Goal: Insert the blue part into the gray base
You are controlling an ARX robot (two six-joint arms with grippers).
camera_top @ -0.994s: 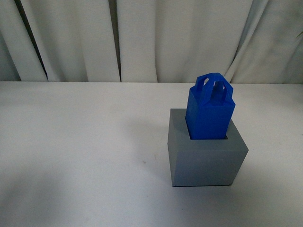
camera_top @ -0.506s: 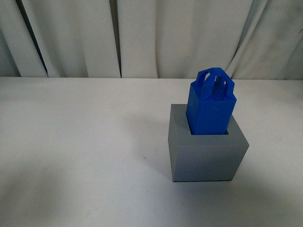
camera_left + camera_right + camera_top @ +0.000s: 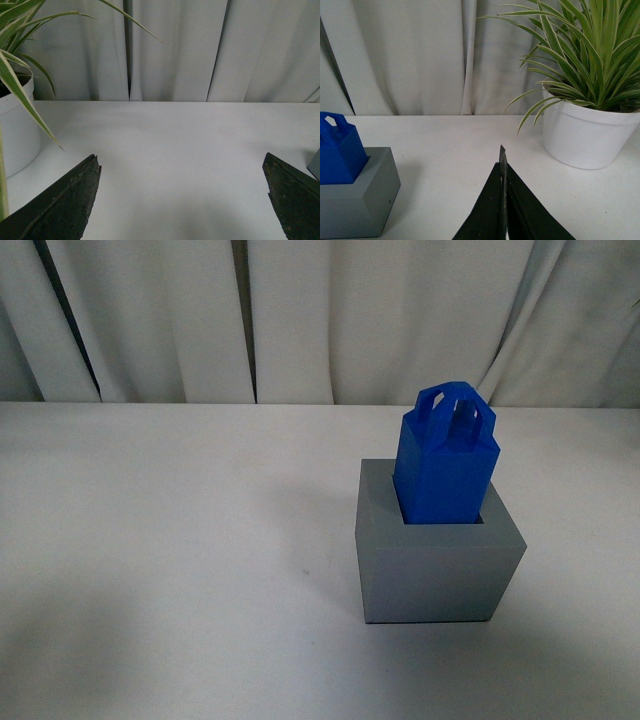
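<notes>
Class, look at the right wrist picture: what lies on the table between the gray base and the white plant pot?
Nothing: between the gray base and the white plant pot, the table is bare; the right hand only hangs in front.

White table; pale pleated curtain behind; potted striped-leaf plant; soft even light.

L pincer spread wide, nothing btwn its dark fingers. R pincer closed, fingers pressed together, empty. Neither arm visible in front view.
</notes>
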